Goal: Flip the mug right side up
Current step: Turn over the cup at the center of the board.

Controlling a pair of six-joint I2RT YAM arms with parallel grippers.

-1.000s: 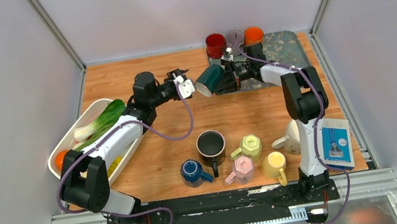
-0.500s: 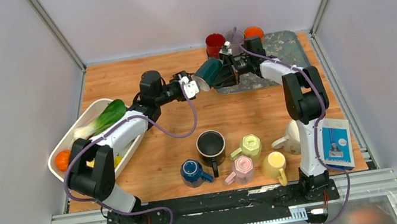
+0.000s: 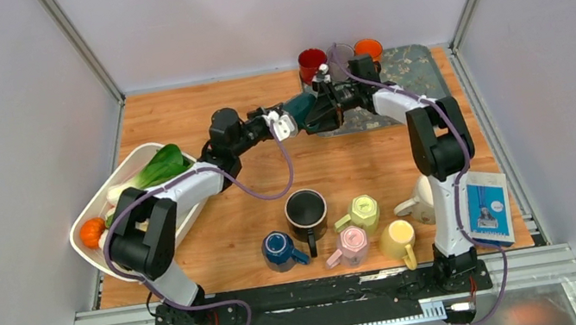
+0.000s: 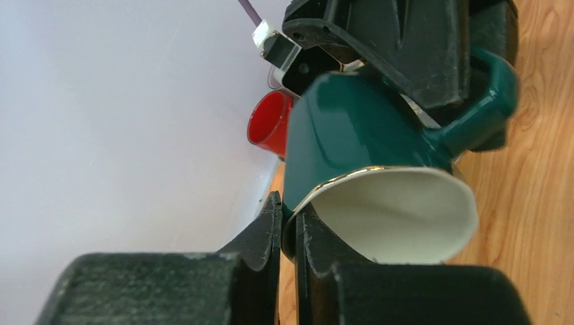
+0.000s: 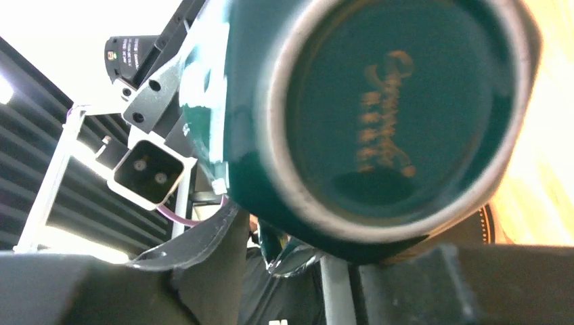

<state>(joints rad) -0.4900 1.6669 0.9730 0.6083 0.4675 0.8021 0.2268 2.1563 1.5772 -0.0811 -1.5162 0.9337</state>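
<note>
**Left gripper** (image 4: pixel 290 220): pinching the rim of the mug (image 4: pixel 359 128). One jaw sits inside the white mouth and the other outside on the green wall. A rim pinch leaves the body and handle free for the other arm, and probably allows the mouth to be swung upward.

**Right gripper** (image 3: pixel 322 111): its jaws flank the handle of the mug. Whether they press on it or stand slightly spread cannot be told from its own wrist view, which the mug base fills.

**Mug position:** upper centre of the top view, off the table (image 3: pixel 197 107). It lies on its side between the two grippers, mouth toward the left one. It is just in front of the red cup (image 3: pixel 311 62) and the left end of the tray (image 3: pixel 417 63).

**Assessment:** this is likely a handover. The mug is not yet upright, and it needs one firm grip before the other opens, or it may drop.
</note>
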